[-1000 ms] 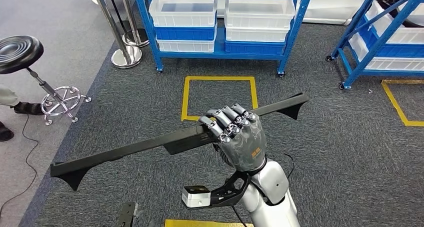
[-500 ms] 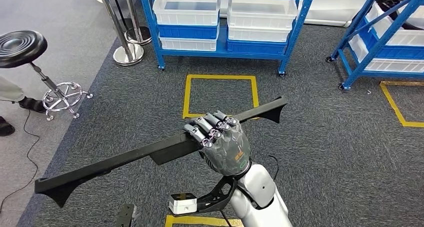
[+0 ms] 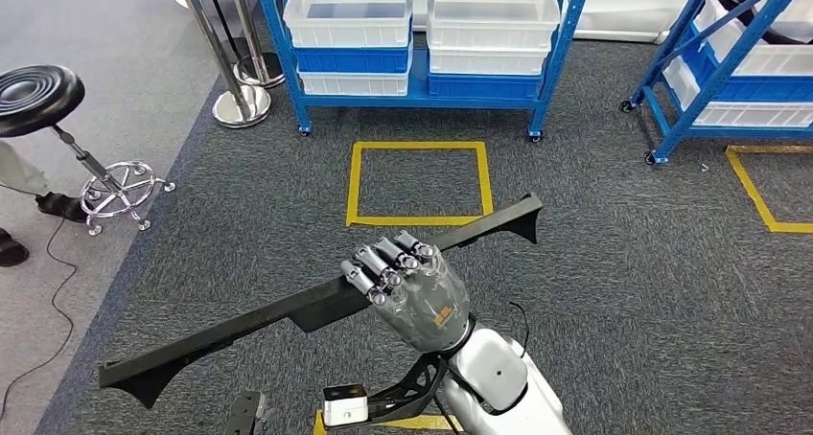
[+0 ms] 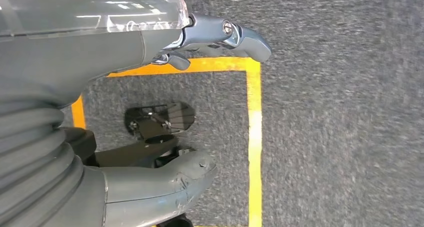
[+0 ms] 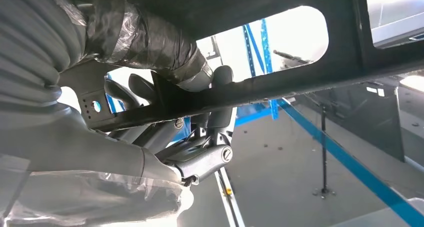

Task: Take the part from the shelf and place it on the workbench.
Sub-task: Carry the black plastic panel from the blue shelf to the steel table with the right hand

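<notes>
Right hand (image 3: 414, 286) stayed wrapped around long black part (image 3: 240, 325), carried above grey carpet (image 3: 623, 282); whole view shifted since earlier. Left hand (image 4: 150, 112) empty, fingers apart. No readable writing.

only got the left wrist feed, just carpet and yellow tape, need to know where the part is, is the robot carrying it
Observer: Yes. The right hand grips the long black part near its middle, above the carpet.
Operator: which way does it run
Observer: It slants across the head view, one end out to the robot's left, the other to the right of the yellow floor square ahead.
Operator: whats in front
Observer: A blue shelf stacked with white bins; a black stool stands off to the left.
</notes>
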Controlling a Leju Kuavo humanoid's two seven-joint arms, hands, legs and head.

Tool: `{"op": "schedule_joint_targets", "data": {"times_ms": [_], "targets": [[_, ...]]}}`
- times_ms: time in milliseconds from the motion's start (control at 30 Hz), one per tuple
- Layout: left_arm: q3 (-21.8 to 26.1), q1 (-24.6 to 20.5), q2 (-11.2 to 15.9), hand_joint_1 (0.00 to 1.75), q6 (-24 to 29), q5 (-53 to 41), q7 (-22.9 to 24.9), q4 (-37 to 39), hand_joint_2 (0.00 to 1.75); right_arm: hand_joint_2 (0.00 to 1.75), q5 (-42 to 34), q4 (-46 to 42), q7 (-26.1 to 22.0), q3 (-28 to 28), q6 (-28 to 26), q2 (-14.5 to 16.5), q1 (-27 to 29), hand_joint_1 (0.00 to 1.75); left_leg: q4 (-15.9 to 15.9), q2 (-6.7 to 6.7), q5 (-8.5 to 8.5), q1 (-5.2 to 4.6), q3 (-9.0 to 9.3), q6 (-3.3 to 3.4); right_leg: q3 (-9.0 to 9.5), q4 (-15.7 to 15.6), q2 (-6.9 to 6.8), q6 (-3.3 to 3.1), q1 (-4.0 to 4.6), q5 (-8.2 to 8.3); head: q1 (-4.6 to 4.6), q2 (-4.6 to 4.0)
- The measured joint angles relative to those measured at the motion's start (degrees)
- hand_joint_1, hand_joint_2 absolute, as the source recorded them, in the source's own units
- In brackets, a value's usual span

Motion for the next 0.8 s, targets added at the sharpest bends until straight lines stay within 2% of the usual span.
{"op": "schedule_joint_targets", "data": {"times_ms": [33, 133, 200, 300, 333, 367, 400, 467, 533, 567, 633, 700, 733, 800], "targets": [[0.00, 0.14, 0.02, 0.00, 0.17, -0.14, 0.32, 0.00, 1.75, 1.75, 0.28, -0.06, -0.10, 0.04, 0.00, -0.17, 0.01, 1.75, -1.47, -0.04, 0.15, -0.17, 0.61, 0.25, -0.14, 0.01, 0.00, 0.25, 0.03, 0.07, 0.01, 0.00], [0.00, 1.00, 0.04, 0.00, 0.60, -0.35, 0.55, 0.00, 1.75, 1.75, 0.58, -0.03, 0.64, 0.28, -0.01, -0.72, -0.24, 1.75, -2.41, -0.20, 0.52, -0.17, 0.71, 0.96, -0.33, -0.04, -0.10, 1.26, -0.02, 0.15, 0.01, 0.00], [0.00, 1.33, 0.04, 0.00, 0.71, -0.32, 0.17, 0.00, 1.75, 1.75, 0.64, -0.03, 1.57, 0.56, -0.02, -1.18, -0.88, 1.75, -3.16, -0.38, 1.14, 0.15, 0.87, 1.65, -1.21, 2.06, -0.09, 1.83, -0.03, -1.61, 0.02, 0.00], [0.03, 1.15, 0.10, 0.00, 0.77, 0.02, -0.63, 0.00, 1.75, 1.75, 0.58, 0.27, 2.47, 1.14, -0.01, -1.80, -2.15, 1.75, -3.19, -0.87, 1.46, 0.23, 0.50, 2.06, -6.13, 12.73, -0.02, 2.38, -0.33, -7.15, 0.03, 0.00], [0.04, 1.03, 0.14, 0.00, 0.79, 0.14, -0.76, 0.00, 1.75, 1.75, 0.53, 0.55, 2.80, 1.39, -0.01, -1.99, -2.69, 1.75, -3.07, -1.13, 1.48, 0.24, 0.34, 2.06, -7.50, 15.68, -0.03, 2.56, -0.48, -8.04, 0.03, 0.00], [0.04, 0.88, 0.19, 0.00, 0.82, 0.19, -0.80, 0.00, 1.75, 1.75, 0.45, 0.87, 3.14, 1.65, 0.00, -2.14, -3.32, 1.75, -2.91, -1.45, 1.49, 0.25, 0.22, 2.04, -7.74, 16.31, -0.03, 2.72, -0.66, -7.62, 0.03, 0.00], [0.04, 0.72, 0.21, 0.00, 0.86, 0.22, -0.80, 0.00, 1.75, 1.75, 0.31, 1.21, 3.46, 1.90, 0.00, -2.25, -4.01, 1.75, -2.71, -1.85, 1.47, 0.28, 0.13, 1.96, -6.86, 14.73, 0.01, 2.84, -0.88, -6.20, 0.03, 0.00], [0.05, 0.32, 0.22, 0.00, 0.95, 0.25, -0.80, 0.00, 1.75, 1.75, -0.10, 1.82, 4.05, 2.33, 0.00, -2.40, -5.44, 1.75, -2.08, -2.73, 1.29, 0.37, -0.09, 1.59, -2.94, 7.42, 0.99, 2.95, -1.40, -2.60, 0.03, 0.00], [0.06, -0.15, 0.24, 0.00, 1.00, 0.34, -0.89, -0.01, 1.75, 1.75, -0.49, 2.36, 4.56, 2.68, 0.00, -2.48, -6.61, 1.75, -1.16, -3.58, 1.08, 0.30, -0.75, 0.92, -0.39, 2.16, 2.43, 2.86, -1.61, -1.14, 0.01, 0.00], [0.07, -0.28, 0.25, 0.00, 1.01, 0.39, -0.96, -0.01, 1.75, 1.75, -0.59, 2.64, 4.78, 2.84, 0.01, -2.53, -7.11, 1.75, -0.94, -3.95, 1.11, 0.30, -1.11, 0.55, -0.18, 1.48, 2.84, 2.68, -1.53, -1.29, -0.01, 0.00], [0.09, -0.27, 0.31, 0.00, 1.08, 0.45, -1.08, -0.01, 1.75, 1.75, -0.66, 3.16, 5.03, 3.15, 0.01, -2.61, -7.96, 1.75, -0.97, -4.58, 1.33, 0.48, -1.57, -0.16, -0.38, 1.34, 2.18, 2.08, -1.40, -1.06, -0.01, 0.00], [0.10, -0.19, 0.41, 0.00, 1.13, 0.44, -1.12, 0.00, 1.75, 1.75, -0.68, 3.60, 5.09, 3.45, 0.01, -2.64, -8.61, 1.75, 0.38, -3.68, 0.42, 0.52, -2.35, -0.69, -0.32, 0.97, 1.26, 1.30, -1.51, -0.74, -0.03, 0.00], [0.11, -0.25, 0.46, 0.00, 1.14, 0.44, -1.15, 0.00, 1.75, 1.75, -0.68, 3.78, 5.15, 3.55, 0.01, -2.64, -8.81, 1.75, 2.62, -2.77, -0.90, 0.51, -3.41, -0.92, -0.29, 0.79, 0.71, 0.98, -1.54, -0.64, -0.04, 0.00], [0.11, -0.37, 0.45, 0.00, 1.07, 0.53, -1.16, 0.00, 1.75, 1.75, -0.68, 4.15, 5.44, 3.63, 0.02, -2.70, -8.99, 1.75, 9.87, -1.16, -4.40, 0.54, -6.74, -1.29, -0.32, 0.75, -0.41, 0.59, -1.27, -0.67, -0.07, 0.00]]}}
